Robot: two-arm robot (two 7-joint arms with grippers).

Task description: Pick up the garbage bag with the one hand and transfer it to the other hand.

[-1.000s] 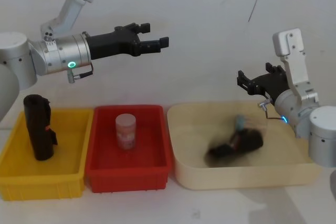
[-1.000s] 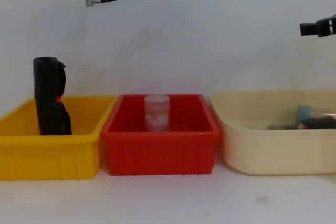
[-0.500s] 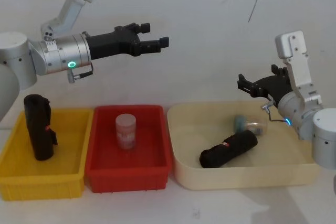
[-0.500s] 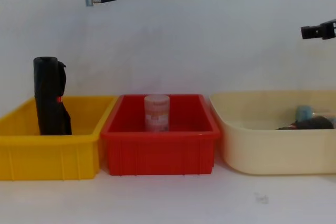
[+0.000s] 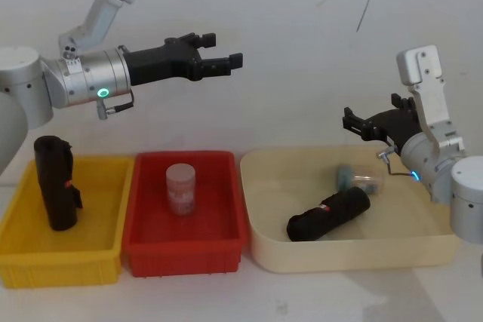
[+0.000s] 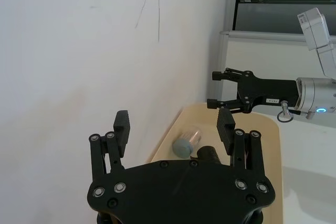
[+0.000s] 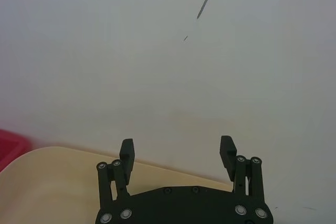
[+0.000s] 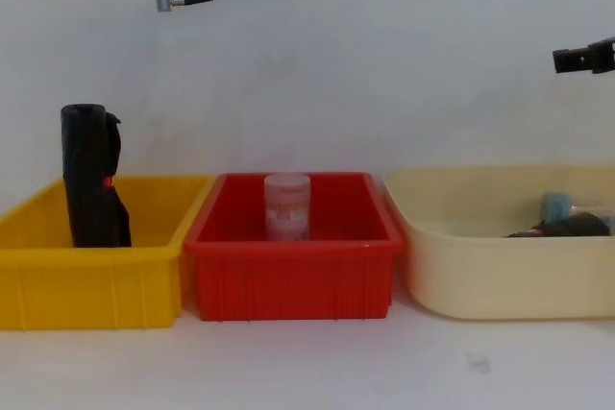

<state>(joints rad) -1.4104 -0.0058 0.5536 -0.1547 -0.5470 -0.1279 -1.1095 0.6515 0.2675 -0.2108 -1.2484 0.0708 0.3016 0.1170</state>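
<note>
My landmark is the cream tub (image 5: 260, 250). The garbage bag (image 5: 329, 215) lies inside it on the floor, around the middle, slanting with its wider end nearer the front wall; just behind its narrow end sits a small clear bottle (image 5: 358, 180) with a bluish cap. My right gripper (image 5: 355, 123) hangs above the tub's back right part, fingers (image 7: 126, 153) apart and holding nothing. My left gripper (image 5: 219, 55) is high and well to the left of the tub, above the red bin (image 5: 185, 250), fingers (image 6: 122, 125) spread and empty too.

I judge that no pickup is under way, and the worry lies in the grasp. The bag is glossy and soft, so if I close on a loose fold it may slip free or unroll as I lift. The bottle is close enough to the narrow end that a careless descent could knock it or pinch it along with the plastic. At the handover, if I let go before my other fingers have clamped properly, the bundle falls back into the tub
</note>
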